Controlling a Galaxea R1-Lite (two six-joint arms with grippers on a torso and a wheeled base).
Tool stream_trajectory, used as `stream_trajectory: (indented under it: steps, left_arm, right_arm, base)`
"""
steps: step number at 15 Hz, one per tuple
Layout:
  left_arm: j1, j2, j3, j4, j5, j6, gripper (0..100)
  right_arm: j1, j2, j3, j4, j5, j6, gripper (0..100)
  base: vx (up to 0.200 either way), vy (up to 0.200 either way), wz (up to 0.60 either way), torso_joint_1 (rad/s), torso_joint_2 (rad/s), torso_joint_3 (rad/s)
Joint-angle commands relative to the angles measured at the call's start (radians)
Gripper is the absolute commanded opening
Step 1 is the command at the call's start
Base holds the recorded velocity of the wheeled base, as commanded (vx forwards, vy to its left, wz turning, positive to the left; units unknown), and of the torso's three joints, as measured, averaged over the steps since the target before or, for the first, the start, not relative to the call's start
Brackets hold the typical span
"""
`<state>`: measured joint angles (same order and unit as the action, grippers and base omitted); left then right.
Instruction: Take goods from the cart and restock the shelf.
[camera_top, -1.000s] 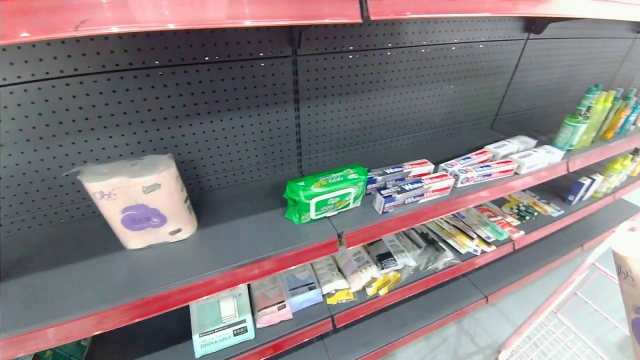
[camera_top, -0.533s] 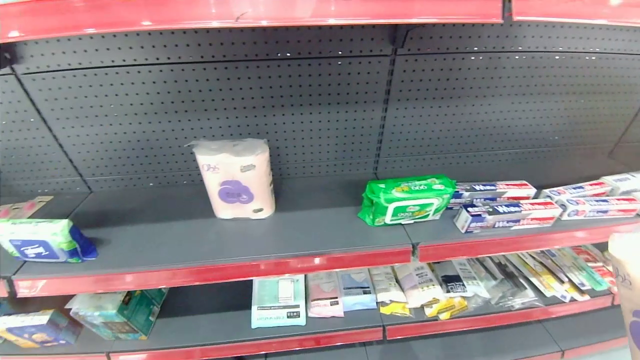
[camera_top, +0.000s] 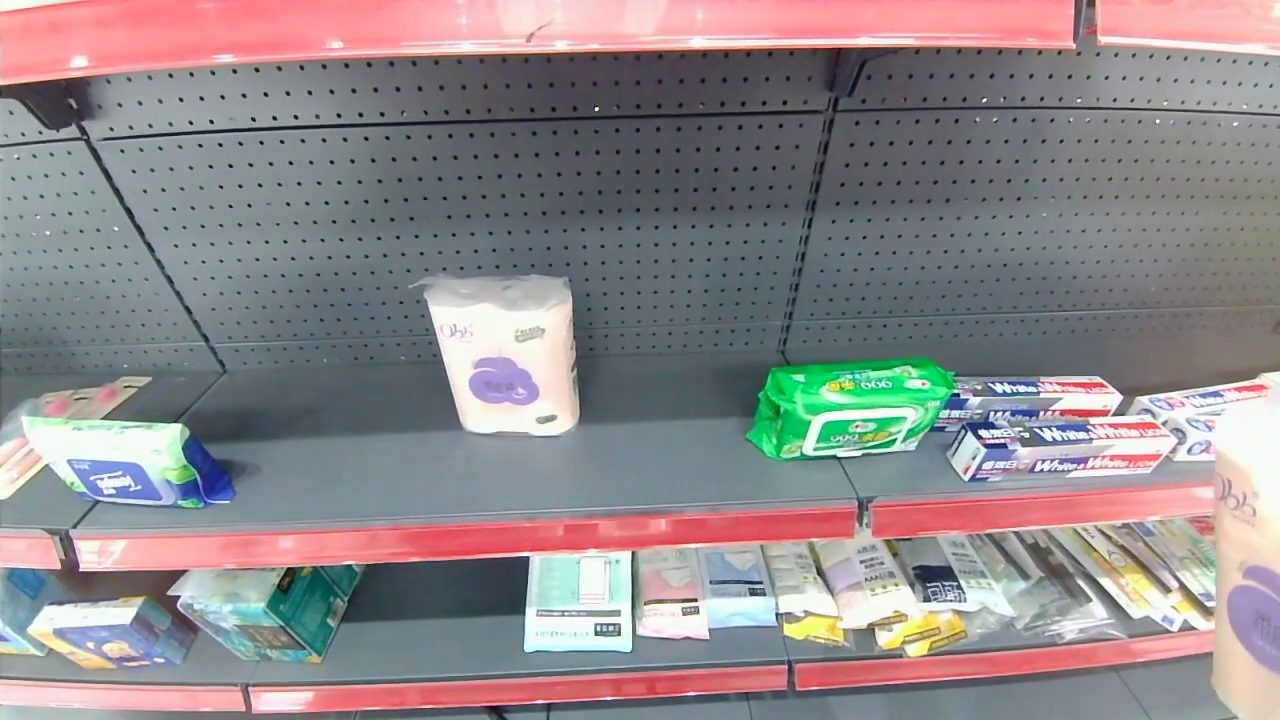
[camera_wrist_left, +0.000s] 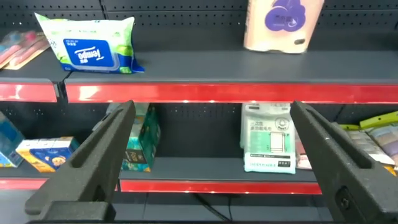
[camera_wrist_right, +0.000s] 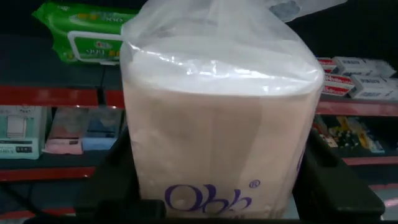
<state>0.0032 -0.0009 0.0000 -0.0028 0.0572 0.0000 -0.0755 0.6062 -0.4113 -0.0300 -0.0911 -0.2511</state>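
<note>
The right gripper (camera_wrist_right: 217, 186) clamps a soft toilet-roll pack (camera_wrist_right: 217, 124) — might slip, or topple the shelved pack (camera_top: 505, 355); left gripper (camera_wrist_left: 211, 112) jaws gape empty.

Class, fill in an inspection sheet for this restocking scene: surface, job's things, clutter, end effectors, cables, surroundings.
Surface: grey shelf with a red front edge, mostly bare.
Job's things: first roll pack upright on the grey shelf; second roll pack held off it, at the robot's right.
Clutter: green wipes, toothpaste boxes and blue wipes on the same shelf.
End effectors: left end effector open and empty, facing the shelf edge; right end effector shut on the second roll pack.
Cables: thin dark line under the lower shelf, possibly a cable.
Surroundings: pegboard back wall; small packets on the lower shelf.
</note>
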Motion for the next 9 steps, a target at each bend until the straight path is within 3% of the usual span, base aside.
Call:
stream_trajectory:
  steps: [1, 9]
  left_arm:
    - [0.0, 0.001, 0.0, 0.0, 0.001, 0.0, 100]
    - [0.0, 0.004, 0.0, 0.0, -0.007, 0.009, 100]
  right_arm:
    - [0.007, 0.004, 0.049, -0.048, 0.028, 0.039, 0]
    - [0.01, 0.035, 0.046, -0.061, 0.036, 0.134, 0]
  base:
    - [0.0, 0.0, 0.0, 0.0, 0.0, 0.0]
    - [0.0, 0.0, 0.0, 0.0, 0.0, 0.0]
